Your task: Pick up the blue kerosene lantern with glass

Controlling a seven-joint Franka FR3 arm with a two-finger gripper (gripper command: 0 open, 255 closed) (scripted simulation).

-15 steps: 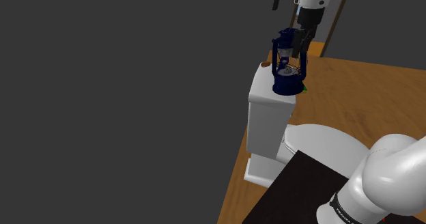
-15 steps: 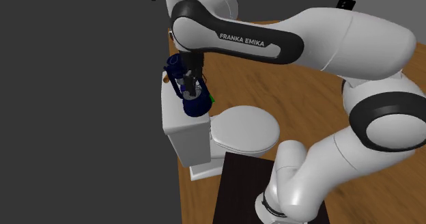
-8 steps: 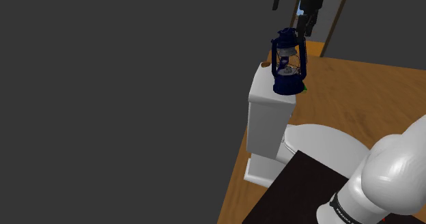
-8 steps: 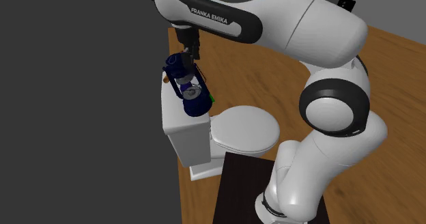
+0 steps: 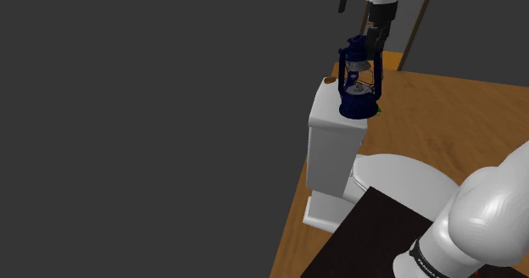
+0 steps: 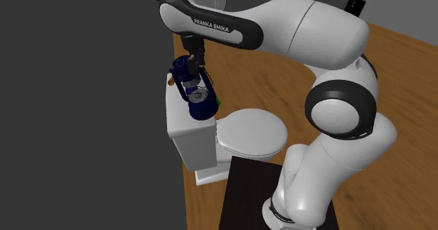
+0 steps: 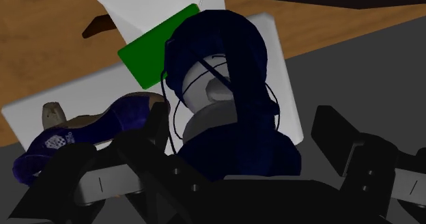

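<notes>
Blue lantern [image 5: 357, 86] on toilet tank [image 5: 326, 119]; tool [image 7: 242, 115] wide astride its cap

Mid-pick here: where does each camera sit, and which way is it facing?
Shoulder view: beside the stand, looking down at the lantern on the toilet tank; the arm at lower right, the gripper above the lantern.
Second exterior view: behind and above the stand, facing the toilet; the whole arm arches across.
Wrist view: looks down along the open fingers onto the lantern's top.
Shared: lantern and tank appear in all three.
</notes>
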